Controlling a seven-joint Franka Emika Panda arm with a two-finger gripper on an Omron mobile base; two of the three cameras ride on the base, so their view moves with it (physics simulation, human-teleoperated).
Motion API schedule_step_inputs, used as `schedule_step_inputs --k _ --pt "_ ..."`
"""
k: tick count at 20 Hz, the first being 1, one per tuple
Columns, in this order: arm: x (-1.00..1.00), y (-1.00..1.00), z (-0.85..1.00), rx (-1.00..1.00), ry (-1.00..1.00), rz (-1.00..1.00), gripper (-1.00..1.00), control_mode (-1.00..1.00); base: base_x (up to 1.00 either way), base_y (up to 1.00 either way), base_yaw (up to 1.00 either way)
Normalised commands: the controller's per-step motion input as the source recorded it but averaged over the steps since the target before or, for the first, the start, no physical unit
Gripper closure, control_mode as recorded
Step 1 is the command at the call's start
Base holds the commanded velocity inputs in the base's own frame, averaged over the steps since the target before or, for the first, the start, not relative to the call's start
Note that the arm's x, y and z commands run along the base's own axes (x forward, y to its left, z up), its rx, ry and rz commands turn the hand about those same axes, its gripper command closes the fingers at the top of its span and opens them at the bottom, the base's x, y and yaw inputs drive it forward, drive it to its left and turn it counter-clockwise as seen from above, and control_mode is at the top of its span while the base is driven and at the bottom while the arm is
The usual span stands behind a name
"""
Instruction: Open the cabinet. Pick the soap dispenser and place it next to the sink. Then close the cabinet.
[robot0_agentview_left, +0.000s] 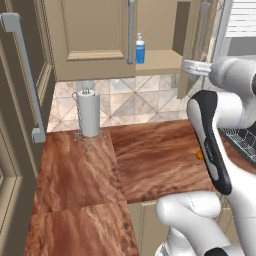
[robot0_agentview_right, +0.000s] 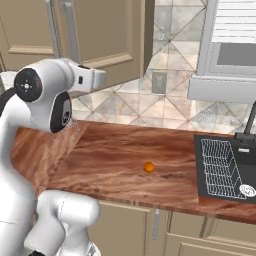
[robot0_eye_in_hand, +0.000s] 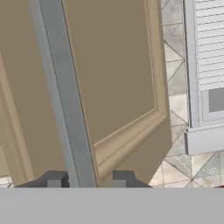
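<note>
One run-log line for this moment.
phase: opening cabinet | gripper: straddling right door handle | right door: partly open | soap dispenser: on shelf

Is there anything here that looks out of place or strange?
A small orange ball lies loose on the wooden counter, left of the sink. The cabinet's right door hangs partly open, showing the soap dispenser inside. Nothing looks spilled or broken.

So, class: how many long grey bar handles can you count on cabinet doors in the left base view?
3. One on the tall brown cabinet at far left, one on the closed beige door beside the soap dispenser, one on the opened door at right. Others may be hidden.
</note>
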Motion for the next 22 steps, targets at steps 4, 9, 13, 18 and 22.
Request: schedule_step_inputs --k 4,9,13,18,22 --pt "-0.60 -0.85 0.00 0.00 0.00 0.00 1.00 -1.00 0.00 0.00 0.00" --pt "-0.33 -0.69 0.00 0.00 0.00 0.00 1.00 -1.00 0.00 0.00 0.00" --pt "0.00 0.00 0.00 0.00 0.00 0.00 -1.00 -1.00 0.00 0.00 0.00" --pt "-0.15 0.00 0.00 0.00 0.00 0.04 -1.00 -1.00 0.00 0.00 0.00" --pt "-0.84 0.16 0.06 0.00 -0.01 0.14 -1.00 -1.00 0.00 0.00 0.00"
